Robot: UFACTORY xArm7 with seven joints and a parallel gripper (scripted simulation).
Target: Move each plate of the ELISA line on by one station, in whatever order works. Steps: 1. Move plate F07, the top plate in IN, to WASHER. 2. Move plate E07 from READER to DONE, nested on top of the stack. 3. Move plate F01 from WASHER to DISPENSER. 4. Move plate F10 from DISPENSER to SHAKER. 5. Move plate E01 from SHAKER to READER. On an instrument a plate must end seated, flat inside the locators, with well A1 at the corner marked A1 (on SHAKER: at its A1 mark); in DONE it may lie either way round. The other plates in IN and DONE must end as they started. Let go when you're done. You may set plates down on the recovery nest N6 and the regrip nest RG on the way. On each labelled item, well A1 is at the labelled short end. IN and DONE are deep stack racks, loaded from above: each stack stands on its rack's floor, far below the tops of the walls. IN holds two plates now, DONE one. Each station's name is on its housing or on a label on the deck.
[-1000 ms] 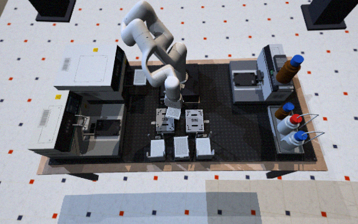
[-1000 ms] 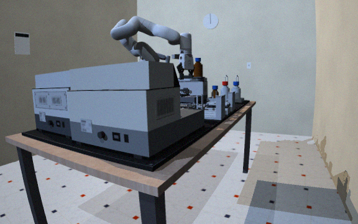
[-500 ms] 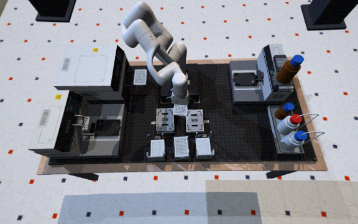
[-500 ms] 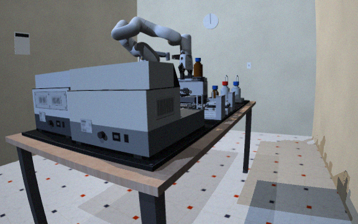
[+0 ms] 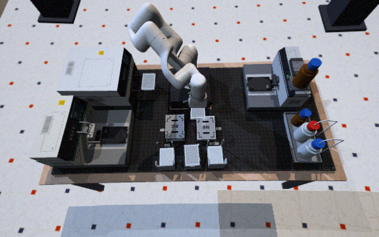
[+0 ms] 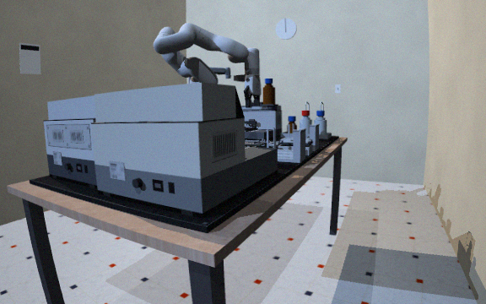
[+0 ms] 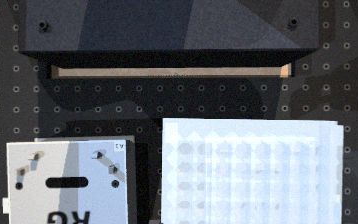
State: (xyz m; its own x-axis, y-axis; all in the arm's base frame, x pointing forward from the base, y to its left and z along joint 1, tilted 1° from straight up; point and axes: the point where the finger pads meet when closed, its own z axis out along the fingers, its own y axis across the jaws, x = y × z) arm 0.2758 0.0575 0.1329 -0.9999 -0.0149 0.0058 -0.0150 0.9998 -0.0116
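Observation:
My gripper (image 5: 197, 108) (image 6: 249, 100) is shut on a white well plate (image 5: 197, 113) (image 7: 250, 170) and holds it flat above the deck, over the back edge of nest N6 (image 5: 206, 129). I cannot read the plate's label. In the wrist view the plate fills the lower right and hides N6. The regrip nest RG (image 5: 175, 126) (image 7: 67, 182) is bare, to the left of the plate. Another white plate (image 5: 148, 81) sits on the carrier beside the back-left instrument (image 5: 94, 70). The front-left instrument's nest (image 5: 114, 135) and the right instrument's nest (image 5: 258, 83) look dark and bare.
Three racks with white plates (image 5: 166, 157) (image 5: 191, 155) (image 5: 216, 155) stand along the deck's front edge. A dark housing (image 5: 176, 95) (image 7: 170, 25) lies just behind the gripper. A brown bottle (image 5: 306, 74) and a tray of bottles (image 5: 304, 131) stand at the right.

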